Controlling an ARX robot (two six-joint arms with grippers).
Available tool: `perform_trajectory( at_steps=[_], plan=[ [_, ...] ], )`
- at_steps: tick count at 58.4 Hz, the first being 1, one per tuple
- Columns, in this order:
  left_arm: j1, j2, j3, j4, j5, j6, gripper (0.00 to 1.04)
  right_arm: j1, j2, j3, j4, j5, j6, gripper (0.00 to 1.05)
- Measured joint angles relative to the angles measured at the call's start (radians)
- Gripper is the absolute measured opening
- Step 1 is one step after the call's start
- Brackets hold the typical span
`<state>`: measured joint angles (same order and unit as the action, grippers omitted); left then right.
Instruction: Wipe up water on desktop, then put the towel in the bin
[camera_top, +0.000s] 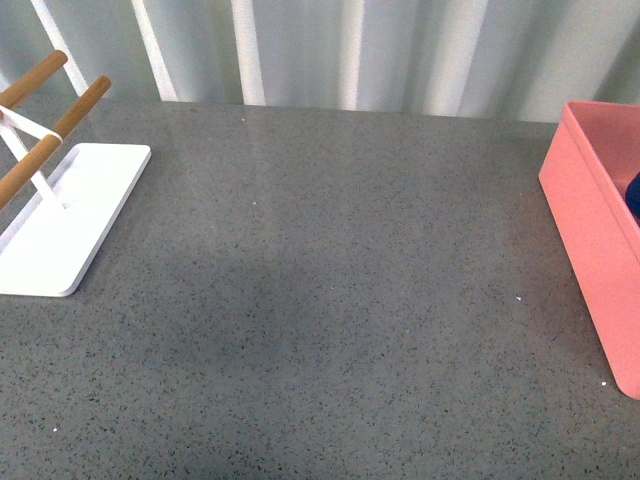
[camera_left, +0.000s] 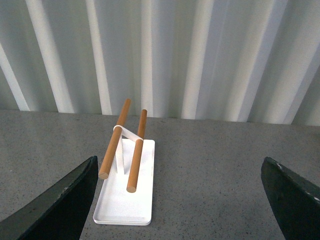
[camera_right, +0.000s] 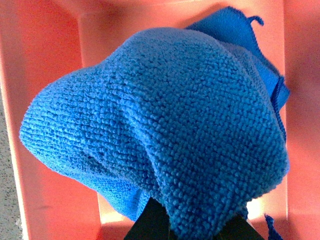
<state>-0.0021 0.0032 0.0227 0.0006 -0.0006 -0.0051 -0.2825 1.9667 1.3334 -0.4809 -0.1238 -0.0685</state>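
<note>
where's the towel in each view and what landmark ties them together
Front view: only a small blue sliver of the towel shows at the right edge, inside the bin.
Left wrist view: not in it; only the rack and desktop show.
Right wrist view: the towel fills most of the picture, bunched over the bin's inside, with the right gripper's dark fingers under it.
Shared landmark: the pink bin links front and right wrist views; the speckled desktop shows in all three.

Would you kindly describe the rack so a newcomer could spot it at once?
On the speckled grey desktop, look to its far left side, opposite the pink bin. The rack has a flat white base with slanting wooden rods, the only white-and-wood thing there.
</note>
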Motion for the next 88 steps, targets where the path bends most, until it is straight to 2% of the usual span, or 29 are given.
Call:
perform_trajectory(
  at_steps=[16,36,42,57,75,80,85,88],
  plan=[
    [0.000,0.000,0.000,0.000,0.000,0.000,0.98,0.000,0.000,-0.007,0.010,-0.021,0.003,0.49],
    [0.000,0.000,0.000,0.000,0.000,0.000,0.98,0.003,-0.007,-0.005,0.005,-0.035,0.008,0.99],
    [0.000,0.000,0.000,0.000,0.000,0.000,0.98,0.006,-0.017,-0.005,-0.001,-0.051,0.011,0.97],
    [0.000,0.000,0.000,0.000,0.000,0.000,0.98,0.016,-0.068,-0.005,-0.048,-0.167,0.011,0.98],
    [0.000,0.000,0.000,0.000,0.000,0.000,0.98,-0.003,-0.104,-0.041,-0.043,-0.145,-0.098,0.98],
    [0.000,0.000,0.000,0.000,0.000,0.000,0.98,-0.005,-0.130,-0.042,-0.042,-0.180,-0.102,0.98],
    [0.000,0.000,0.000,0.000,0.000,0.000,0.98,-0.003,-0.191,-0.051,-0.018,-0.216,-0.099,0.98],
    [0.000,0.000,0.000,0.000,0.000,0.000,0.98,0.003,-0.249,-0.081,0.043,-0.189,-0.104,0.98]
  ],
)
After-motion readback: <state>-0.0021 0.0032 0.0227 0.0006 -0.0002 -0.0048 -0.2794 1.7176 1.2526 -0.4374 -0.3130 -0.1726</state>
